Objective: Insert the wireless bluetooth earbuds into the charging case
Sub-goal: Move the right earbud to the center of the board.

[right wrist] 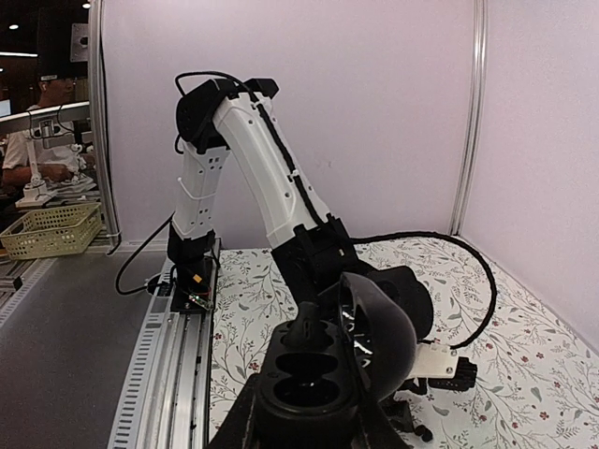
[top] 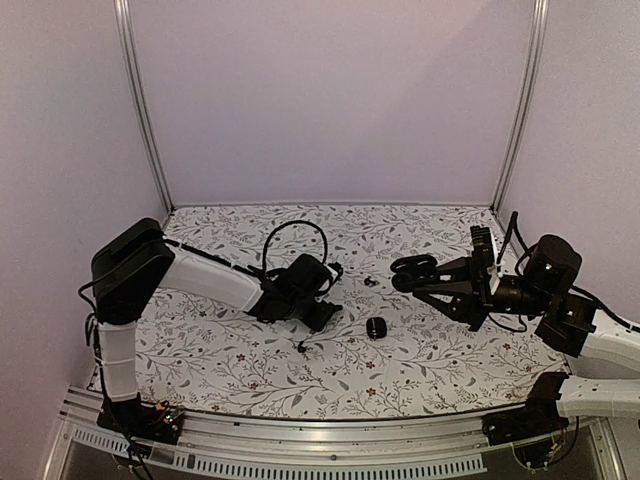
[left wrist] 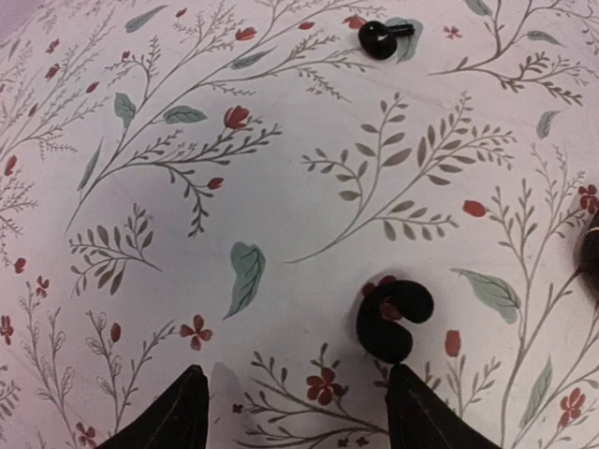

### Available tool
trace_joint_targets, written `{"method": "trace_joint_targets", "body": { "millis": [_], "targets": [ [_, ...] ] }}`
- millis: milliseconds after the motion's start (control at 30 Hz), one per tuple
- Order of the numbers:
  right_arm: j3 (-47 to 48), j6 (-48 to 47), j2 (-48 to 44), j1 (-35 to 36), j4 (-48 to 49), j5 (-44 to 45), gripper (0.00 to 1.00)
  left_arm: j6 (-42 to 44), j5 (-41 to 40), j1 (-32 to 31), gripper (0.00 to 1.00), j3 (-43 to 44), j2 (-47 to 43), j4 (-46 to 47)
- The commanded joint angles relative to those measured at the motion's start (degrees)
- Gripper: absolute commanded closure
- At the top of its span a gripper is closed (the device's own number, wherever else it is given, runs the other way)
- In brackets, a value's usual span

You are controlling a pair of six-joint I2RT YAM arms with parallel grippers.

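My right gripper (top: 412, 270) is shut on the black charging case (right wrist: 309, 388) and holds it above the table with its lid (right wrist: 384, 337) open. One earbud (right wrist: 314, 327) stands in the case's far slot; the near slot looks empty. My left gripper (left wrist: 299, 421) is open, low over the floral cloth. A tiny black earbud (left wrist: 393, 318) lies on the cloth just ahead of its right fingertip (left wrist: 421, 416). Another earbud (left wrist: 379, 37) lies farther ahead. In the top view small earbuds lie on the cloth, one (top: 302, 347) near the left gripper (top: 325, 312) and one (top: 370, 282) farther back.
A small black pebble-shaped object (top: 377, 327) lies on the cloth between the two grippers. A dark shape (left wrist: 590, 262) shows at the right edge of the left wrist view. A black cable (top: 295, 228) loops above the left wrist. Metal posts stand at the back corners.
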Motion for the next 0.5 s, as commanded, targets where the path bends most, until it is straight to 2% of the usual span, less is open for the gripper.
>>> {"method": "trace_joint_targets", "body": {
  "millis": [0, 167, 333, 467],
  "targets": [
    [-0.12, 0.44, -0.09, -0.26, 0.39, 0.33, 0.88, 1.76, -1.3, 4.46, 0.36, -2.62, -1.2, -3.34],
    [-0.14, 0.53, -0.08, -0.21, 0.3, 0.34, 0.88, 0.9, 4.37, 4.96, 0.39, -5.35, -3.9, 0.26],
    [-0.12, 0.53, -0.17, -0.21, 0.22, 0.27, 0.88, 0.24, 13.33, 5.01, 0.43, -12.6, -11.54, 11.22],
    [0.01, 0.44, 0.04, -0.21, 0.24, 0.08, 0.88, 5.6, 21.4, 6.86, 0.44, -9.88, -11.07, 8.05]
  ]
}}
